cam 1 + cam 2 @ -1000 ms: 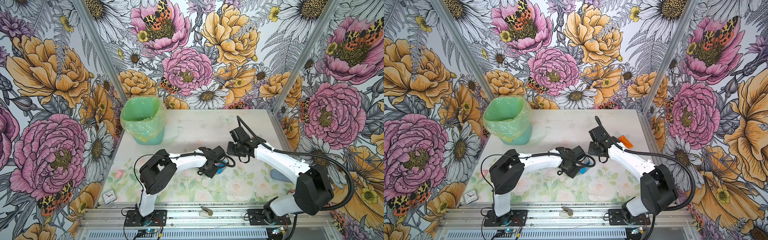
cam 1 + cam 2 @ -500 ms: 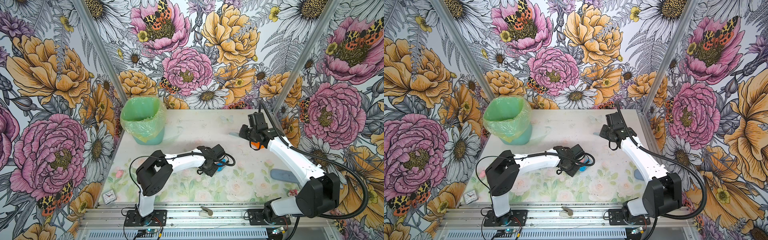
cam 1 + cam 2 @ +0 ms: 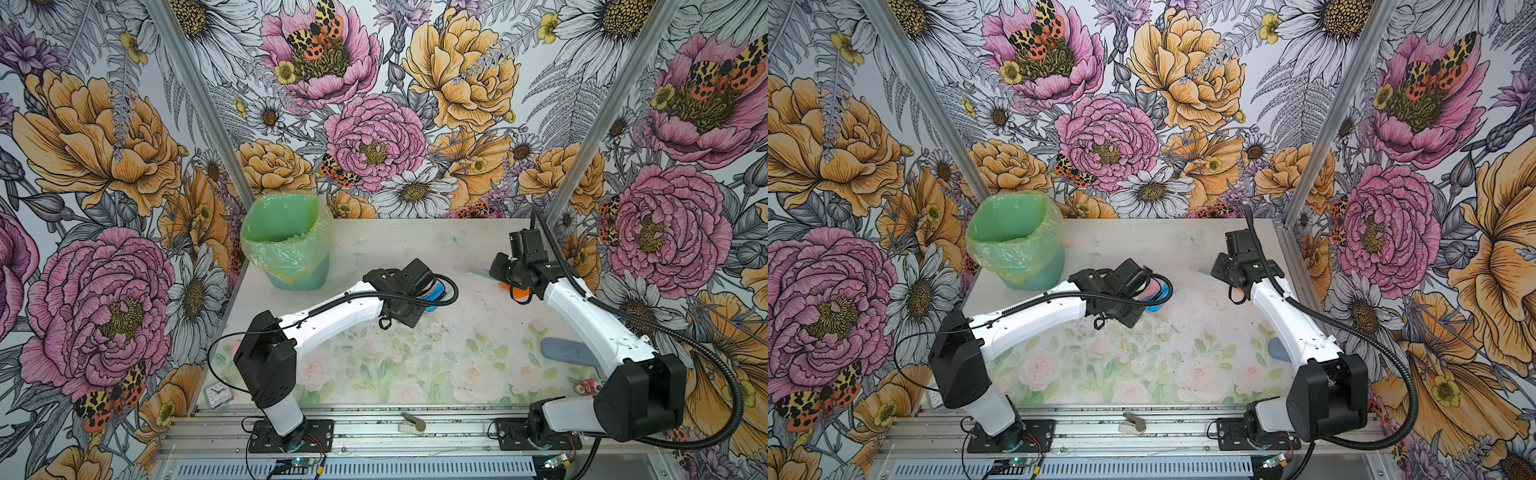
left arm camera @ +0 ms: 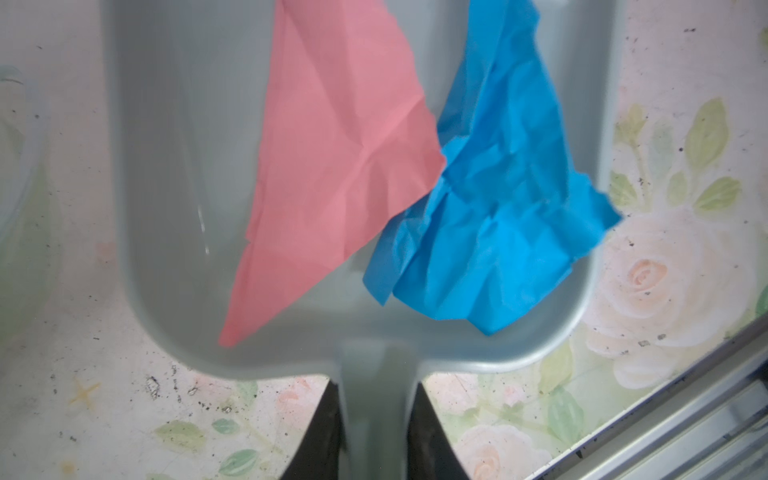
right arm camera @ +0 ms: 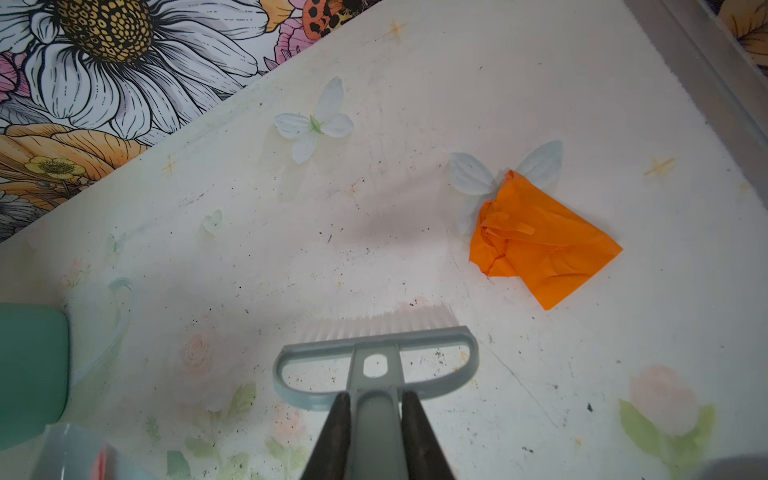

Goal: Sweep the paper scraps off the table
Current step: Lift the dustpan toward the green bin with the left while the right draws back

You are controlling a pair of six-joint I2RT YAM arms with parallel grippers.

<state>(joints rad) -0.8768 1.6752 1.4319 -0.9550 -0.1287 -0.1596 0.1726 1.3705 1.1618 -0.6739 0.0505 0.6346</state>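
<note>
My left gripper (image 4: 376,399) is shut on the handle of the grey-blue dustpan (image 4: 174,166). Two paper scraps lie in the pan, a flat pink one (image 4: 332,145) and a crumpled blue one (image 4: 498,208). Both top views show them past the left gripper (image 3: 419,286), the pink scrap (image 3: 1148,291) and the blue scrap (image 3: 436,291). My right gripper (image 5: 376,399) is shut on the handle of the brush (image 5: 376,349), whose bristles point at the table (image 3: 415,374). An orange scrap (image 5: 540,241) lies beside the brush head, apart from it, at the far right (image 3: 517,291).
A green bin with a plastic liner (image 3: 286,245) stands at the back left. A flat grey-blue piece (image 3: 565,351) lies under the right arm, and a small red-and-white crumpled bit (image 3: 586,387) is at the front right. A small clock (image 3: 216,392) sits in the front left corner.
The right arm has moved the brush from beside the dustpan up and a little to the right, by the orange scrap. The left gripper has shifted the dustpan a little towards the back.
</note>
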